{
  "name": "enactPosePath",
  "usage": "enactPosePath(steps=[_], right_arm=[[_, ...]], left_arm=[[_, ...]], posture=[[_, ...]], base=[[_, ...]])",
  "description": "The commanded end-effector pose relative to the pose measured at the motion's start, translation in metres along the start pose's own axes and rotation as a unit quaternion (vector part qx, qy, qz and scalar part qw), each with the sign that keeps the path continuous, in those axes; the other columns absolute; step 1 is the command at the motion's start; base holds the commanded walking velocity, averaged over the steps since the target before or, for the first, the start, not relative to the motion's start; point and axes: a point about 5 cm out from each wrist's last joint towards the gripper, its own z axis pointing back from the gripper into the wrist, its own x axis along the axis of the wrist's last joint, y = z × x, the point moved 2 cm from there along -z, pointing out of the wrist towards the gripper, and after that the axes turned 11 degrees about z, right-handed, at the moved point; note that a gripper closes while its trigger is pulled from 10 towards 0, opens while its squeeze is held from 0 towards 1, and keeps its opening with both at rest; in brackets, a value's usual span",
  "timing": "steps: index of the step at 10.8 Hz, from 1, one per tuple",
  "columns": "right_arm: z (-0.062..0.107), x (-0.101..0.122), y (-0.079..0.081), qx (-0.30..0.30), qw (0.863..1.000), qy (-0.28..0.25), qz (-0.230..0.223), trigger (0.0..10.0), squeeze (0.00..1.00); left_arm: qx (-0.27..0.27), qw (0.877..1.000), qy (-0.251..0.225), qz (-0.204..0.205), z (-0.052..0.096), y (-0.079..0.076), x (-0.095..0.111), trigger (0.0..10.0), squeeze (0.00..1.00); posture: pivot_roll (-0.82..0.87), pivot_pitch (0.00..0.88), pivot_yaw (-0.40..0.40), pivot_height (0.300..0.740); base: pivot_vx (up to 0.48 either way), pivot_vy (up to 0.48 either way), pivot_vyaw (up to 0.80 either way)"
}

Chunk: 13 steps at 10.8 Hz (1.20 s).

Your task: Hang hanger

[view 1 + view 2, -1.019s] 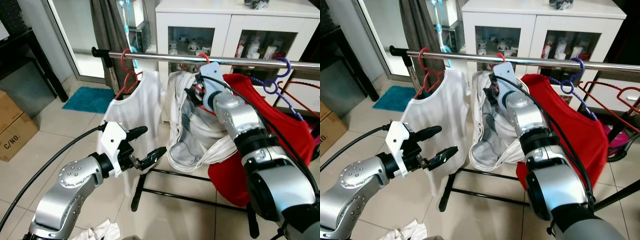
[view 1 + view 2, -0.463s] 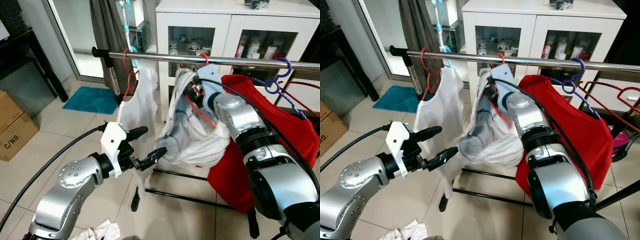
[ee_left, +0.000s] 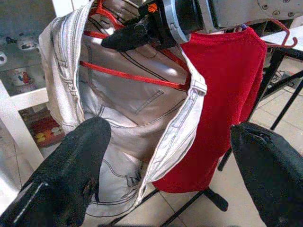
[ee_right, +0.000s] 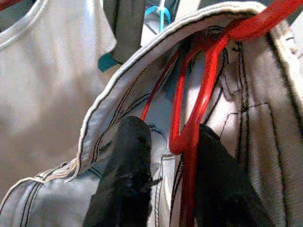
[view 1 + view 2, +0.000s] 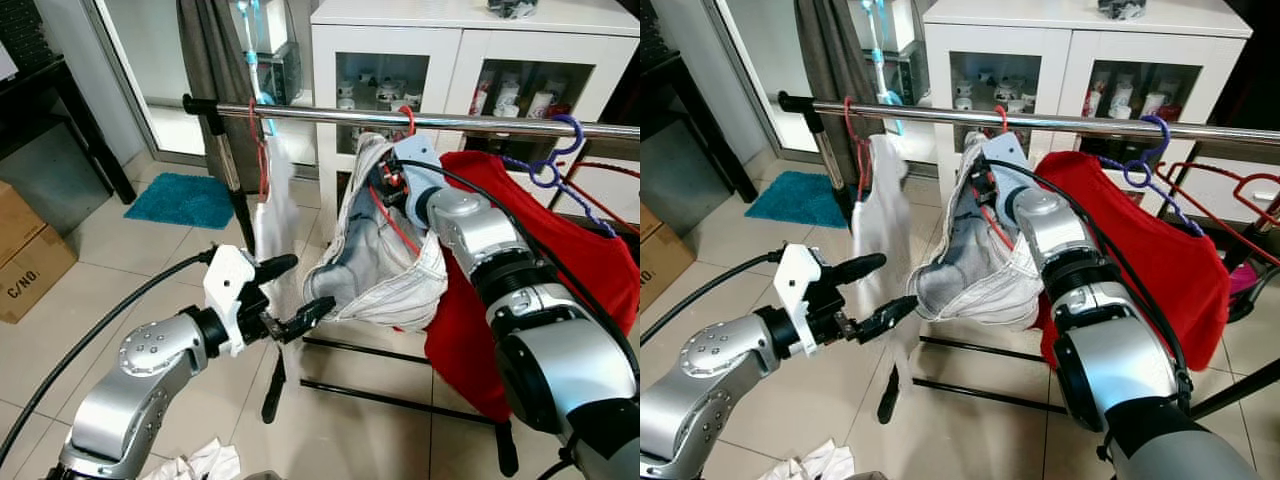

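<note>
The red hanger [image 4: 196, 109] is between the right pincer's open fingers below the rail [image 5: 480, 122], arm extended upward. The left pincer [image 5: 300, 300] is being held apart beside the jeans [image 5: 385, 275].

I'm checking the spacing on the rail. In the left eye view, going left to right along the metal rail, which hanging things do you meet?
White shirt on a red hanger → pale jeans on a red hanger, with the right gripper at that hanger → red garment → purple hanger.
</note>
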Motion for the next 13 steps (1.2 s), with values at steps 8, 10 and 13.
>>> enactPosePath(steps=[8,10,13], right_arm=[[0.000,0.013,-0.005,-0.018,0.999,-0.036,-0.004,0.0,0.00],[0.004,0.024,-0.004,-0.018,0.996,-0.088,0.005,0.0,0.00],[0.022,0.022,-0.012,-0.035,0.989,-0.144,0.012,0.0,0.00]], left_arm=[[0.019,1.000,0.004,-0.008,0.000,0.005,-0.002,10.0,0.00],[0.088,0.996,-0.007,-0.001,-0.005,0.018,-0.002,10.0,0.00],[0.110,0.994,-0.026,0.013,-0.008,0.019,-0.002,10.0,0.00]], posture=[[0.01,0.000,0.090,0.740],[0.01,0.000,0.084,0.740],[0.01,0.000,0.077,0.740]], base=[[0.000,0.000,0.00],[0.000,0.000,0.00],[0.000,0.000,0.00]])
